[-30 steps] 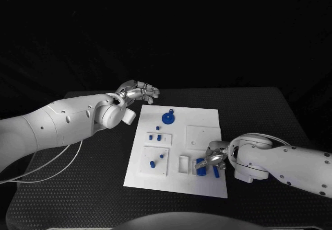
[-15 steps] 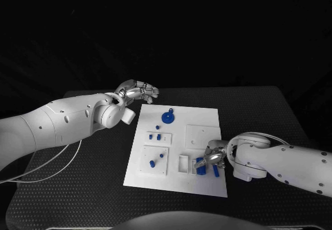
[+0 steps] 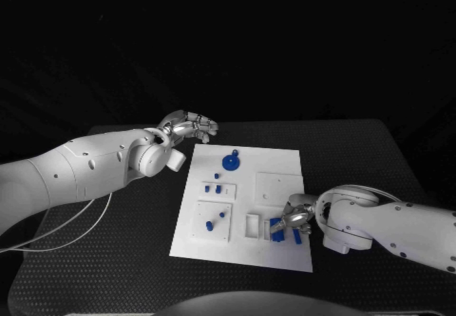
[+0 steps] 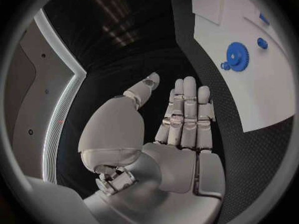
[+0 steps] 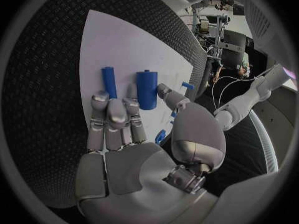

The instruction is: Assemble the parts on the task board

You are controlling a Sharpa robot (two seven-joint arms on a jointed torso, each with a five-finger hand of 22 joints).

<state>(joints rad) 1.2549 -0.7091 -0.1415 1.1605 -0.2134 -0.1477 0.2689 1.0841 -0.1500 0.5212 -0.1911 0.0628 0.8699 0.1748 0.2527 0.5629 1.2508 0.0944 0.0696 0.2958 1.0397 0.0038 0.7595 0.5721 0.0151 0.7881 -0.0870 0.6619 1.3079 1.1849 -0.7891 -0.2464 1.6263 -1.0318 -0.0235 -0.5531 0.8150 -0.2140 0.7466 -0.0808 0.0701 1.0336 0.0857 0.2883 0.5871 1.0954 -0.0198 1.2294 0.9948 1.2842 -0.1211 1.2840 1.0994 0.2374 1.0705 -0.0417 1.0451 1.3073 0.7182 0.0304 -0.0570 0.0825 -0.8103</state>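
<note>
The white task board [image 3: 249, 205] lies in the middle of the black table. My right hand [image 3: 294, 218] hovers low over its near right part. Its thumb [image 5: 167, 93] and a finger [image 5: 132, 95] flank a thick blue cylinder [image 5: 147, 88], which looks pinched between them. A thin blue rod [image 5: 109, 81] lies on the board beside it, seen in the head view as a rod [image 3: 296, 236]. My left hand [image 3: 190, 124] is raised off the board's far left corner, fingers straight, holding nothing. A blue gear [image 3: 231, 161] stands at the board's far end.
Several small blue pegs [image 3: 217, 189] stand on the board's left side, two more on a raised square plate [image 3: 214, 219]. Another raised plate [image 3: 281, 186] and a slotted frame [image 3: 252, 225] sit nearby. The gear [image 4: 236, 56] and board edge [image 4: 261, 99] lie beyond my left hand [image 4: 181, 124].
My right arm has shifted slightly, with the hand staying over the blue cylinder. The left arm and the parts on the board have not moved.
</note>
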